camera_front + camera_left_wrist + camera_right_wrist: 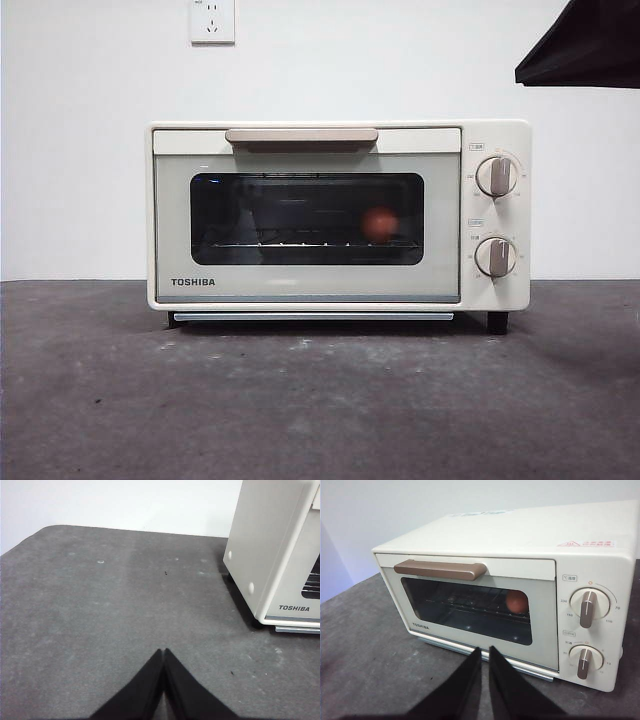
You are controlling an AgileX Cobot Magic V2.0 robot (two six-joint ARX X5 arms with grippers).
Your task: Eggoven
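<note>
The cream TOSHIBA toaster oven (310, 215) stands in the middle of the grey table with its door closed. The reddish-brown egg (379, 223) lies inside on the rack, behind the dark glass, toward the knob side; it also shows in the right wrist view (517, 601). My right gripper (485, 652) is shut and empty, in front of and above the oven (520, 580). Its arm shows as a black tip at the front view's top right (585, 45). My left gripper (163, 652) is shut and empty over bare table, off the oven's side wall (265, 545).
The oven has a tan handle (301, 136) along the door's top and two knobs (496, 176) on its right panel. A wall socket (212, 20) is on the white wall behind. Grey table (300, 400) lies in front of the oven.
</note>
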